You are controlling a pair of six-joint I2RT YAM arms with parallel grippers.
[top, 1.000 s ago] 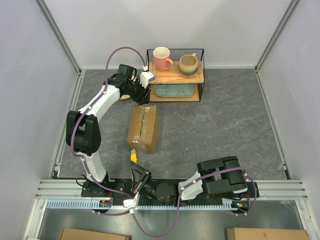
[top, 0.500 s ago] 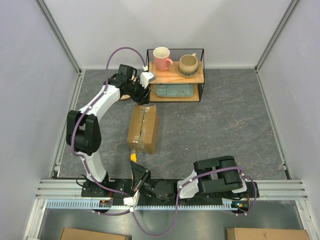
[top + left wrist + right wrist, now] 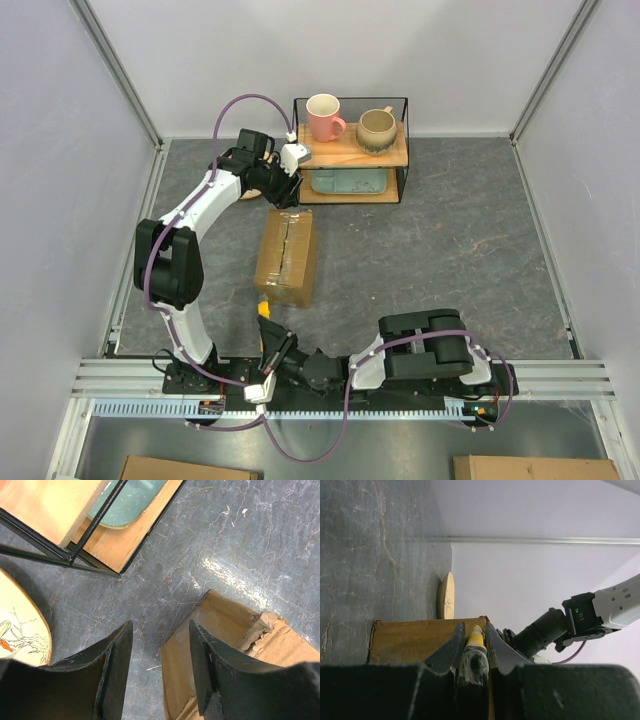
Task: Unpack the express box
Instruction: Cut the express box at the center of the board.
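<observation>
The express box (image 3: 287, 258), a brown carton with a taped top seam, lies in the middle of the table. My left gripper (image 3: 285, 196) hovers open over its far end. In the left wrist view the box's torn far corner (image 3: 225, 625) sits under the right finger (image 3: 200, 655), and the left gripper (image 3: 159, 630) holds nothing. My right gripper (image 3: 270, 335) is low at the box's near end, shut on a yellow-tipped cutter (image 3: 264, 311). In the right wrist view the cutter (image 3: 475, 639) points at the box's near face (image 3: 410, 640) from the right gripper (image 3: 474, 630).
A wire-framed wooden shelf (image 3: 350, 150) behind the box carries a pink mug (image 3: 323, 116), a beige mug (image 3: 377, 128) and a teal tray (image 3: 347, 181). A round printed plate (image 3: 20, 625) lies left of the shelf. Plain cardboard boxes (image 3: 165, 468) (image 3: 535, 468) sit below the table edge.
My right arm has swung left along the near edge, carrying the cutter a little closer to the box's near end. The left arm and the box have stayed put.
</observation>
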